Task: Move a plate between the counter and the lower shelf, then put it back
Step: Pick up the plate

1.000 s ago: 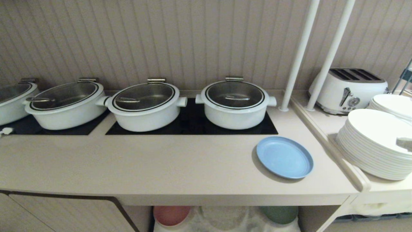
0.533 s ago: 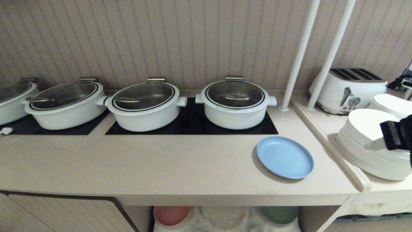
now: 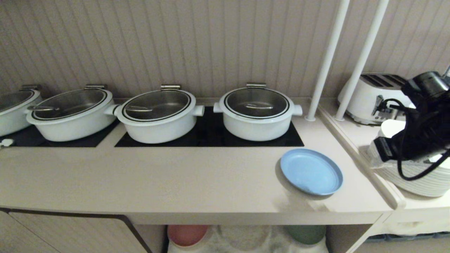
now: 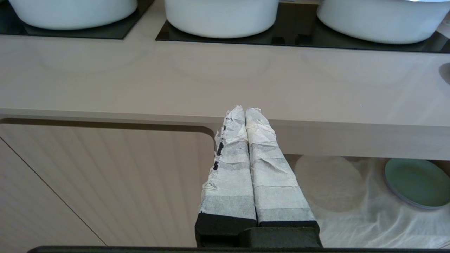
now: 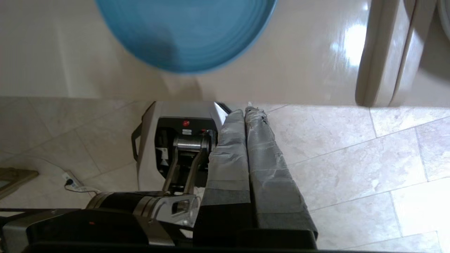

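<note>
The light blue plate (image 3: 311, 171) is lying flat on the counter (image 3: 175, 182), down around 4 o'clock of the head view, just in front of the black hob panel (image 3: 211, 135) and the right-hand white pot (image 3: 257, 113). The right gripper (image 5: 246, 111) is being held above the counter's front edge, fingers pressed together, pinching nothing, plate just ahead of it. The left gripper (image 4: 245, 110) is being kept low by the counter front, also squeezed together. The lower shelf (image 3: 246, 239) is sitting at 6 o'clock.
</note>
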You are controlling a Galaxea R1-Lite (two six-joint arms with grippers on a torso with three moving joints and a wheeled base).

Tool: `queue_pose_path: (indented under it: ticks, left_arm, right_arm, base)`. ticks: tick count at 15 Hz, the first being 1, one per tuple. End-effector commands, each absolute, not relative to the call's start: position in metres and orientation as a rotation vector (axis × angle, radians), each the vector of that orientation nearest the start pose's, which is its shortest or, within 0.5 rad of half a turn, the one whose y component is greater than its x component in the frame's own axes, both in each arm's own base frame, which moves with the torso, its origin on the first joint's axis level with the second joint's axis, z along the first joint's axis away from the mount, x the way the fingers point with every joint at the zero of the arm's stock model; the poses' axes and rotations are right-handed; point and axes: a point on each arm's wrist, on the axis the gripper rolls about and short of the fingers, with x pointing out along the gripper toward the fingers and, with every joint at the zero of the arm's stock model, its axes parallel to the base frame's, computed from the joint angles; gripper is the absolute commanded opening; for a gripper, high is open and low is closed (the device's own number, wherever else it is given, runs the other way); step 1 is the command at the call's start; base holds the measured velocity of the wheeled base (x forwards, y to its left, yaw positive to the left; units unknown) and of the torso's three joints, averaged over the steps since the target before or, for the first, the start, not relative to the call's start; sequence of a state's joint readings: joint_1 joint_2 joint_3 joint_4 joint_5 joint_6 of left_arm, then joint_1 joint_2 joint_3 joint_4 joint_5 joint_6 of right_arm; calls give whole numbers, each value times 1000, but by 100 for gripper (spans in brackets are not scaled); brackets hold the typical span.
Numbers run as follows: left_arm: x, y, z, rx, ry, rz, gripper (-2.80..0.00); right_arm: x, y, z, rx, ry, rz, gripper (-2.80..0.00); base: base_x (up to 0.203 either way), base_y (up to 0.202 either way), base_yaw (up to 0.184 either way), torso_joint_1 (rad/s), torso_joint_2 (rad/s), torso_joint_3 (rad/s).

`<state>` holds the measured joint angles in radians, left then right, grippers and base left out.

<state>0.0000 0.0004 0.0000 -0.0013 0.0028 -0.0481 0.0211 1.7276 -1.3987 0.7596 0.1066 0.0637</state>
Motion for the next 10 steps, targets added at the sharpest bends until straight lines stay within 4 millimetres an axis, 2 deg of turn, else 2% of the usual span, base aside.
queue_pose_path:
  ticks: [1, 7, 10]
  left_arm:
    - [-23, 0, 76, -49, -2, 3, -280]
    - [-23, 0, 76, -49, -2, 3, -280]
    - [-23, 0, 76, -49, -2, 3, -280]
  right_arm:
    - [309, 9, 206, 77, 1150, 95, -280]
    - [359, 10, 176, 12, 1239, 139, -280]
    - [377, 11, 165, 6, 1266, 135, -280]
  base:
    - [0, 0, 0, 0, 0, 0]
    - [0, 0, 0, 0, 0, 0]
    - [0, 0, 0, 0, 0, 0]
